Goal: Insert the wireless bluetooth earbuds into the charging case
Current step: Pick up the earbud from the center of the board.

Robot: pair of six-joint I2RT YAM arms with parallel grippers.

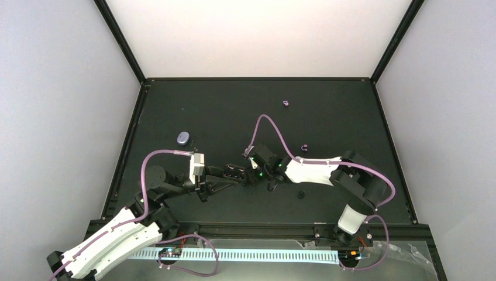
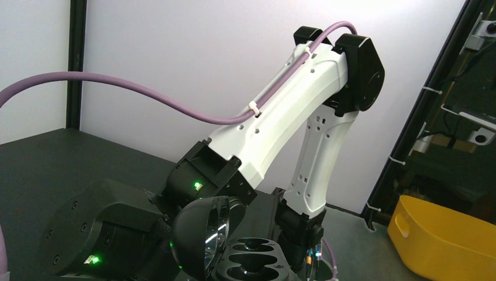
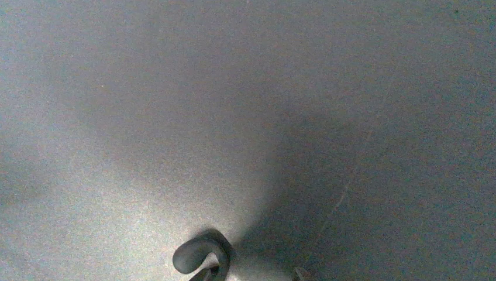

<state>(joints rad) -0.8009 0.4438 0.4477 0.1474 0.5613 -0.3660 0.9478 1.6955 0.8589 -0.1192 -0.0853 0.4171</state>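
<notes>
surface (image 1: 193, 99) work looks at the earbud step: left hand (image 1: 233, 173) clenched on the open charging case (image 2: 251, 261), right hand (image 1: 252, 171) just beside, its grip impossible to tell. one earbud lies loose, the other is by the right hand; right should get an earbud into the case.

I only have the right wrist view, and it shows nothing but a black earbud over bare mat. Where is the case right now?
Observer: The charging case is held in the left tool, lid open, and both sockets look empty.
Operator: And the buds?
Observer: One earbud lies on the table, on the near side of the right arm.
Operator: The other one?
Observer: The second earbud is by the right gripper; whether it is gripped is impossible to tell.
</notes>
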